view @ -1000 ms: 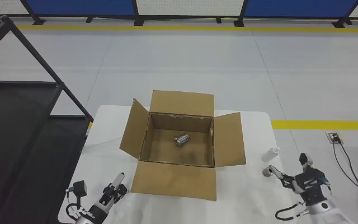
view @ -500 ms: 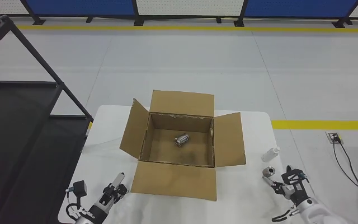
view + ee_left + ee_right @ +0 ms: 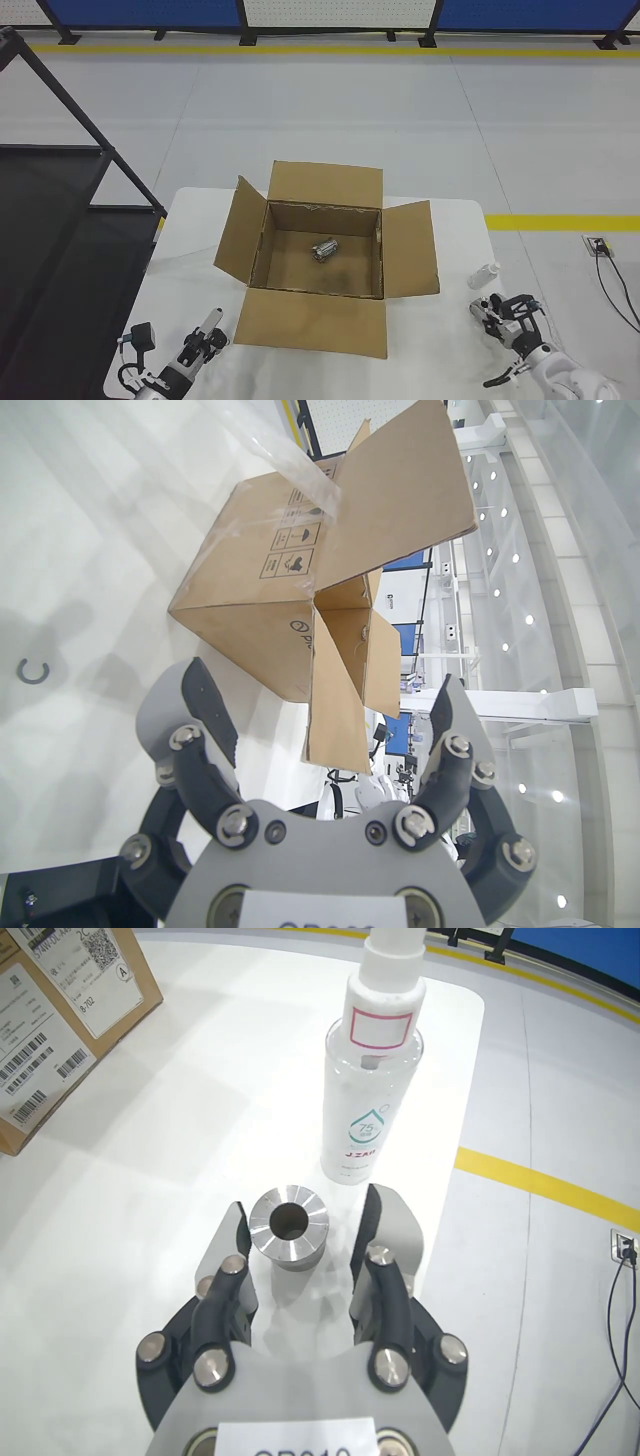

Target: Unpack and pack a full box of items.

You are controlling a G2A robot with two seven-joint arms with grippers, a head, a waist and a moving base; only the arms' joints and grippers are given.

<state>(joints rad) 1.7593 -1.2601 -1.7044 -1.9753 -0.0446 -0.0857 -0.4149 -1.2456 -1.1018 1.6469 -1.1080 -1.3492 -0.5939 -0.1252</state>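
Observation:
An open cardboard box (image 3: 405,262) stands mid-table with all flaps spread; a small silvery item (image 3: 325,248) lies on its floor. At the table's right edge a metal cylinder with a bored hole (image 3: 289,1228) stands upright between the fingers of my right gripper (image 3: 305,1208), which is open around it without clamping. A clear spray bottle (image 3: 367,1093) stands just beyond the cylinder. In the top view the right gripper (image 3: 493,311) sits by the cylinder (image 3: 478,308), with the bottle (image 3: 485,273) farther back. My left gripper (image 3: 325,685) is open and holds nothing, low at the box's near left corner (image 3: 260,565).
A small C-shaped ring (image 3: 33,671) lies on the white table near the left gripper (image 3: 205,335). Clear tape film (image 3: 300,465) hangs off a box flap. A black rack (image 3: 60,230) stands left of the table. The table edge (image 3: 495,250) runs close to the right of the bottle.
The right gripper has slid leftward along the table's right edge and now has the metal cylinder between its fingers. The left arm, the box and the bottle have stayed put.

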